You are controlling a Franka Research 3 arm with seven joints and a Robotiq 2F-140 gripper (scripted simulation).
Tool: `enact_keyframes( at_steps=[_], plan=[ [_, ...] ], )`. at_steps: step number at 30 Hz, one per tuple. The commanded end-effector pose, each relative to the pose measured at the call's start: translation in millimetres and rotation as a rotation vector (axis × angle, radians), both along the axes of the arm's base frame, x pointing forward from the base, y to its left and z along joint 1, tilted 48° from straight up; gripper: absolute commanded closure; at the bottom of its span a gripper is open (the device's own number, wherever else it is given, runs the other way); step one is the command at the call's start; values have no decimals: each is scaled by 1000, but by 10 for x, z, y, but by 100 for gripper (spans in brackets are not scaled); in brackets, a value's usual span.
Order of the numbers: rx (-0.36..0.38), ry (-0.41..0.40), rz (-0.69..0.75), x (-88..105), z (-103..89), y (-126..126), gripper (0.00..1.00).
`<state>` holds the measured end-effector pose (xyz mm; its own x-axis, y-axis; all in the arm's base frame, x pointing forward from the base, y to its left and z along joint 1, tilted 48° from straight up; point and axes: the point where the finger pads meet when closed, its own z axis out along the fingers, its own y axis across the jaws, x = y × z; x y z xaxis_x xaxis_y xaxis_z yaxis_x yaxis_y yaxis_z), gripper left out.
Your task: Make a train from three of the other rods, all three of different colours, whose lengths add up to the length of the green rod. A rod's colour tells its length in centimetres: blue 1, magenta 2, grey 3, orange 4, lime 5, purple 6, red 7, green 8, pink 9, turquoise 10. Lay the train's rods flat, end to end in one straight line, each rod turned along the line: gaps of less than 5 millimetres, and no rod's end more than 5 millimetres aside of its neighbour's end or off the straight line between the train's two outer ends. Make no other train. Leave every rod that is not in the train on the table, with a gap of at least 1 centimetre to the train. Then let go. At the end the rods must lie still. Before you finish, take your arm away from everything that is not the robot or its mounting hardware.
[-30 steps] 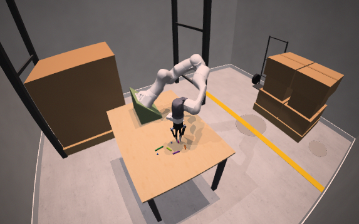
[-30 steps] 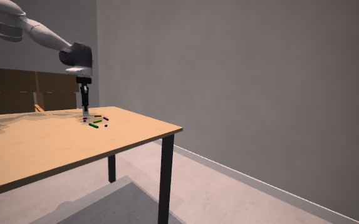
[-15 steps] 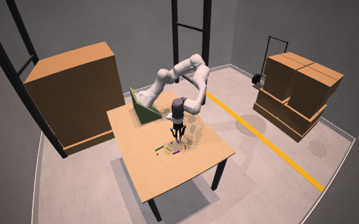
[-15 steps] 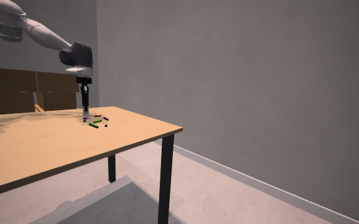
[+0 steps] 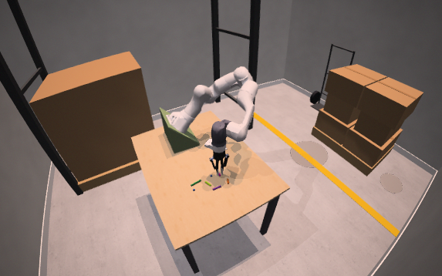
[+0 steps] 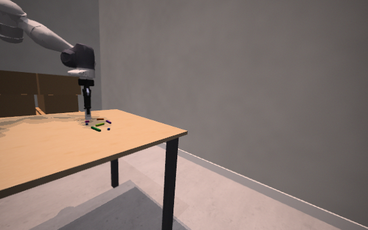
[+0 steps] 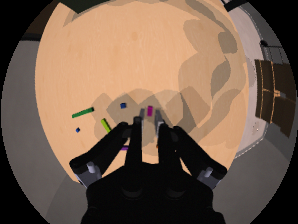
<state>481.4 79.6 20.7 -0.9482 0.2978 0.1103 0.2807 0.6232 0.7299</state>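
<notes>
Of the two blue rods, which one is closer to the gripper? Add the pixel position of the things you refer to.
The blue rod (image 5: 211, 176) (image 6: 87, 124) (image 7: 123, 105) beside the magenta rod (image 5: 219, 175) (image 6: 87, 121) (image 7: 150, 111); the other lies out past the green rod (image 5: 196, 183) (image 6: 96, 128) (image 7: 83, 113).

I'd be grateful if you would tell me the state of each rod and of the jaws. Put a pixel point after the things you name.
Jaws: slightly open, nothing gripped.
Magenta rod (image 5: 219, 175) (image 6: 87, 121) (image 7: 150, 111): ungripped.
Green rod (image 5: 196, 183) (image 6: 96, 129) (image 7: 83, 112): flat, loose.
Lime rod (image 5: 208, 183) (image 6: 100, 124) (image 7: 106, 125): flat, loose.
Purple rod (image 5: 217, 187) (image 6: 108, 122) (image 7: 124, 148): flat, loose.
Orange rod (image 5: 227, 181) (image 6: 100, 119) (image 7: 157, 146): flat, loose.
Two blue rods (image 5: 211, 176) (image 6: 87, 124) (image 7: 123, 105): loose, apart.
</notes>
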Motion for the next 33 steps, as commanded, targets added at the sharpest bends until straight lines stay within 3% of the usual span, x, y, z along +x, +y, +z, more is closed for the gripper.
enact_keyframes(
  at_steps=[1,33],
  plan=[
    [-2,-6,1,12,-7,-6,85],
    [-2,-6,1,31,-92,84,85]
  ],
)
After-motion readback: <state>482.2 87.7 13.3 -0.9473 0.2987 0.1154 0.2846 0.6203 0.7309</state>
